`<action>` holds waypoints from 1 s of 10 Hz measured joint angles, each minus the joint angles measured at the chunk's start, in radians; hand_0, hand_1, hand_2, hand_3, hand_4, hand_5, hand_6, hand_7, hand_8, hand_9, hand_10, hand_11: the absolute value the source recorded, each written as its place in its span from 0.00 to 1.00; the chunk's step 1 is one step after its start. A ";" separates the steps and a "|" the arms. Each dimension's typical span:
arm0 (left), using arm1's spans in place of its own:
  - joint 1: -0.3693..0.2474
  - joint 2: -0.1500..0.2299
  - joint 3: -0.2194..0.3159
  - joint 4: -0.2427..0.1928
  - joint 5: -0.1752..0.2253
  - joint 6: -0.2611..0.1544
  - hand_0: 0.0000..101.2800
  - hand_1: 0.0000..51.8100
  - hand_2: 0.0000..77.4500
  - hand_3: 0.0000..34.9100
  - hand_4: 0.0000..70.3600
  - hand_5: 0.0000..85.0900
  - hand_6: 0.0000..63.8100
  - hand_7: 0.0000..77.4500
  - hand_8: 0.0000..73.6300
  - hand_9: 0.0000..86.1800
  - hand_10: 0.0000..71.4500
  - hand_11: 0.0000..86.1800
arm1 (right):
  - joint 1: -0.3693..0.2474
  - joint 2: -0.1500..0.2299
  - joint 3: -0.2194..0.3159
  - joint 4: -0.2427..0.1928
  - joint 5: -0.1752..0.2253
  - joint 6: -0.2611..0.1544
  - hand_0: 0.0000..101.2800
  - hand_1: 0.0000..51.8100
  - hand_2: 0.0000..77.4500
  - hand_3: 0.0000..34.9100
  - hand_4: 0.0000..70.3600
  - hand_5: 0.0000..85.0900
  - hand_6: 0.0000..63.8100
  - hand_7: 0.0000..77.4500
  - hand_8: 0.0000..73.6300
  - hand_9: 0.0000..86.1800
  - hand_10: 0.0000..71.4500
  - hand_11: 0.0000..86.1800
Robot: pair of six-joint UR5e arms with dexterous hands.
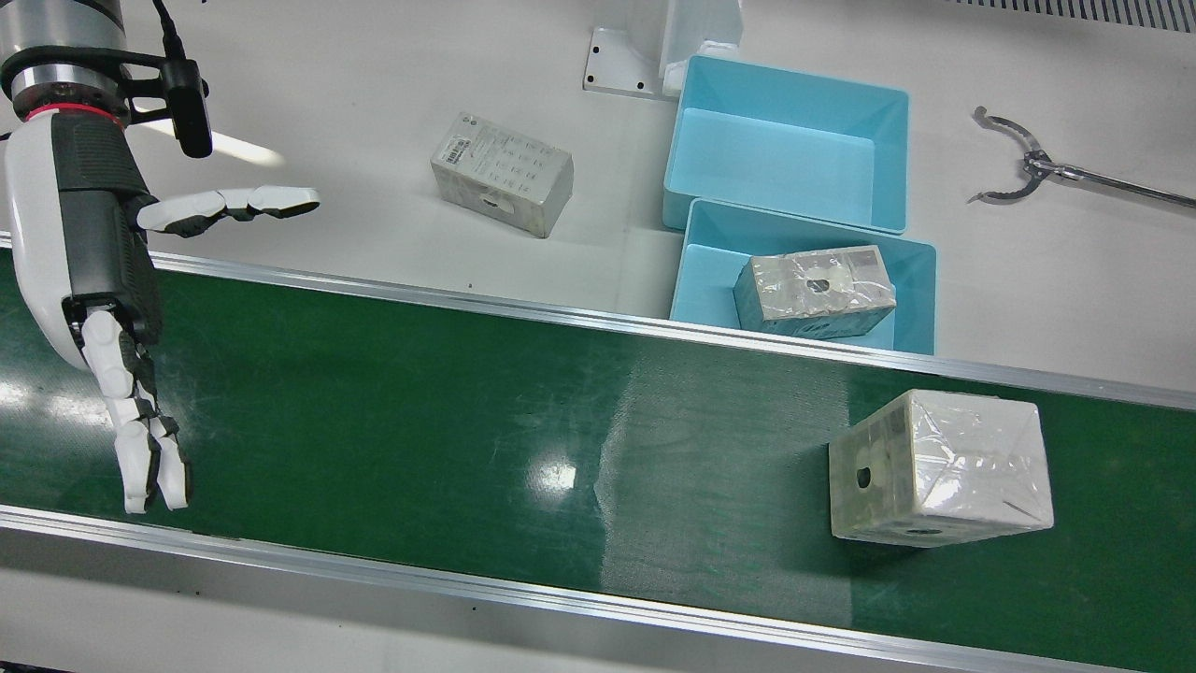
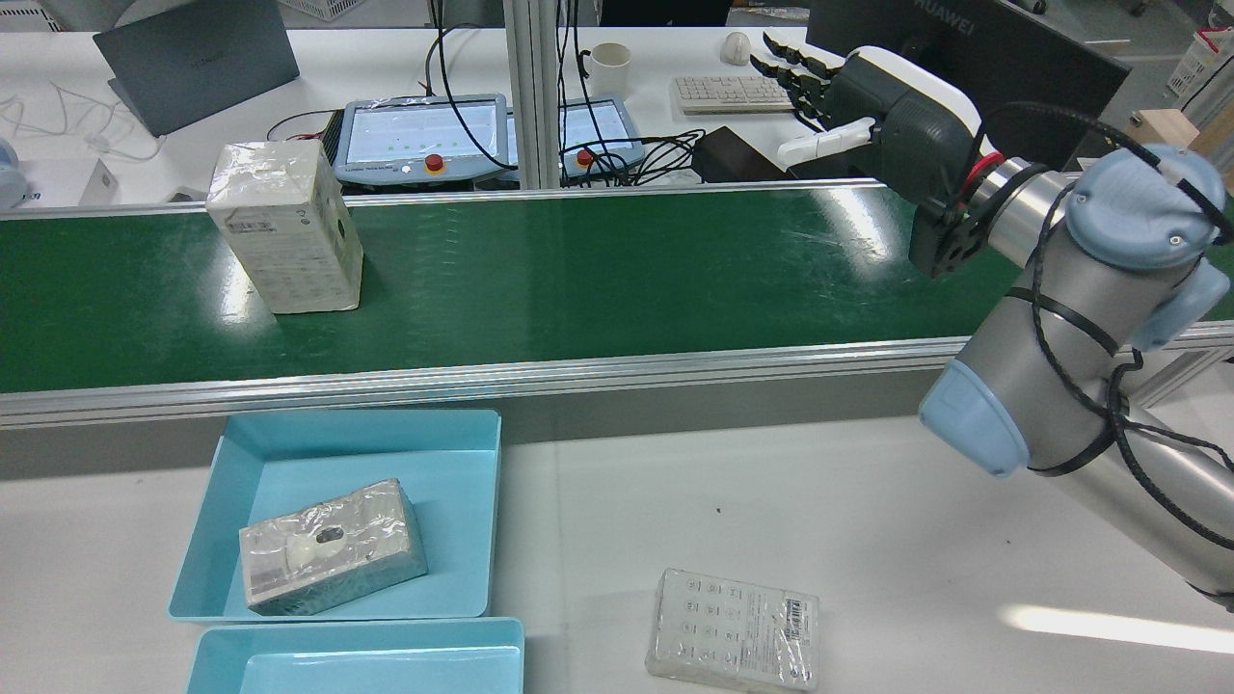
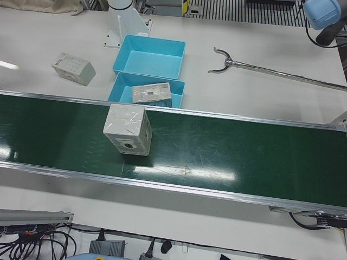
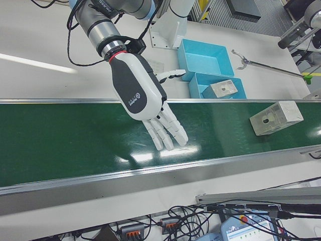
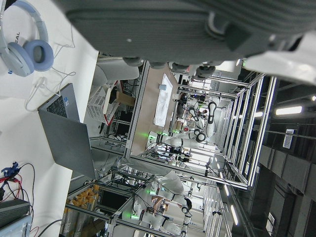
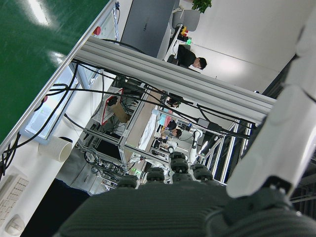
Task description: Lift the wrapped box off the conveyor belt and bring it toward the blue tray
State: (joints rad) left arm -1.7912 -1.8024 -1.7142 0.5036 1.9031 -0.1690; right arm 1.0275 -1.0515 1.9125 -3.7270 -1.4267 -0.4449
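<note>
Belt [image 1: 467, 421] carries box [image 1: 939, 467], well apart from right hand [image 1: 103, 308], fingers [image 1: 140, 449] spread, empty; approach pending, reach next.

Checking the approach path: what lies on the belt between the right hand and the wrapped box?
Nothing: the front view shows bare green belt between the open right hand and the wrapped box.

reacher tool [image 1: 1037, 168] — bare table, laptop [image 2: 198, 63], mug [image 2: 610, 67]

Second blue tray [image 2: 357, 655] is cut off by rear view's edge.
</note>
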 joint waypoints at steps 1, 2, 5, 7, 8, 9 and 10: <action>0.000 0.000 0.000 0.000 0.000 0.000 0.00 0.00 0.01 0.00 0.00 0.01 0.00 0.01 0.00 0.00 0.00 0.00 | -0.001 0.000 0.003 0.000 0.002 0.001 0.39 0.13 0.10 0.11 0.00 0.00 0.00 0.00 0.04 0.02 0.00 0.02; 0.000 0.000 0.000 0.000 0.000 0.000 0.00 0.00 0.01 0.00 0.00 0.01 0.00 0.01 0.00 0.00 0.00 0.00 | 0.000 -0.002 0.007 0.000 0.002 0.001 0.37 0.13 0.10 0.09 0.00 0.01 0.00 0.00 0.04 0.03 0.00 0.02; 0.000 0.000 0.000 0.000 0.000 0.000 0.00 0.00 0.01 0.00 0.00 0.01 0.00 0.00 0.00 0.00 0.00 0.00 | -0.007 -0.002 0.001 0.000 0.004 0.000 0.37 0.15 0.09 0.04 0.00 0.01 0.00 0.00 0.01 0.03 0.00 0.02; 0.000 0.000 0.000 0.000 0.000 0.000 0.00 0.00 0.01 0.00 0.00 0.01 0.00 0.00 0.00 0.00 0.01 0.00 | -0.037 0.002 -0.013 0.001 0.031 -0.004 0.38 0.16 0.10 0.04 0.00 0.01 0.00 0.00 0.01 0.03 0.00 0.02; 0.000 0.000 0.000 0.000 0.000 0.000 0.00 0.00 0.01 0.00 0.00 0.01 0.00 0.00 0.00 0.00 0.01 0.00 | -0.059 0.002 -0.017 0.001 0.051 -0.006 0.38 0.15 0.10 0.04 0.00 0.01 0.00 0.00 0.02 0.03 0.00 0.02; 0.000 0.000 0.000 0.000 0.000 0.000 0.00 0.00 0.01 0.00 0.00 0.01 0.00 0.00 0.00 0.00 0.01 0.00 | -0.075 0.003 -0.018 0.001 0.064 -0.008 0.38 0.15 0.10 0.04 0.00 0.01 0.00 0.00 0.02 0.03 0.00 0.02; 0.000 0.000 0.000 0.000 0.000 0.000 0.00 0.00 0.01 0.00 0.00 0.01 0.00 0.00 0.00 0.00 0.00 0.00 | -0.083 0.003 -0.019 0.001 0.071 -0.009 0.38 0.17 0.11 0.04 0.00 0.01 0.00 0.00 0.02 0.03 0.00 0.02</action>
State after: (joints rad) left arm -1.7912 -1.8024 -1.7142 0.5036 1.9031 -0.1690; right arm 0.9446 -1.0490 1.8937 -3.7261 -1.3556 -0.4542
